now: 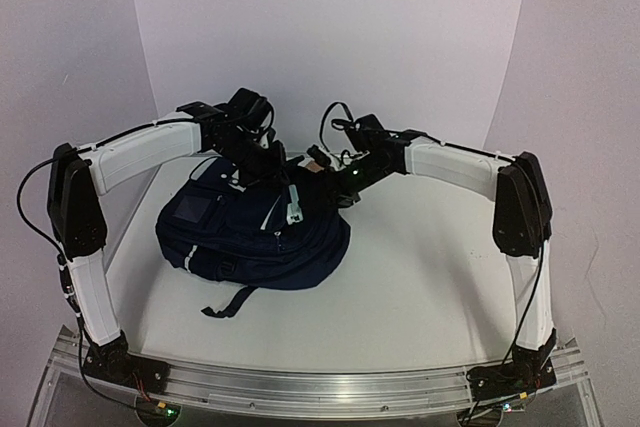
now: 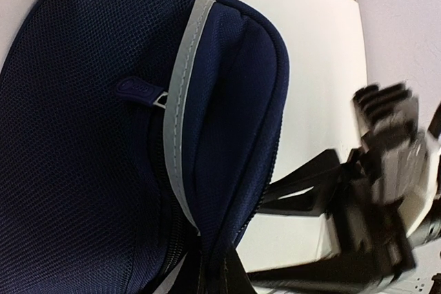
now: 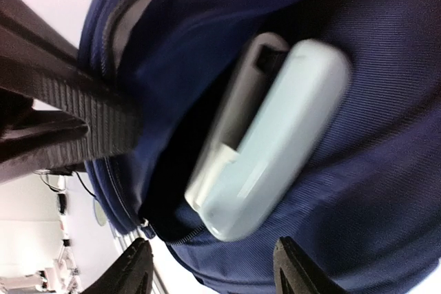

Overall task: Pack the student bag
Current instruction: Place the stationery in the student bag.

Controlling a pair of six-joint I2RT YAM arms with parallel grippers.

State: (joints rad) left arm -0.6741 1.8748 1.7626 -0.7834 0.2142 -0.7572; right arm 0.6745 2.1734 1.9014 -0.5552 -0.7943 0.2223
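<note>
navy, grey-striped student bag is laid open on its side, left gripper clenched at its top, right gripper spread near a pale-blue stapler.

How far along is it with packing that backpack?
A pale case lies half inside the backpack's open pocket, ungripped: the right gripper stands open over it. The left gripper is shut at the backpack's rim. Probably left: pushing it fully in, zipping up.

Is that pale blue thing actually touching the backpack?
Touching. The right wrist view shows the pale blue thing lodged in the open mouth of the student bag, resting against its fabric.
</note>
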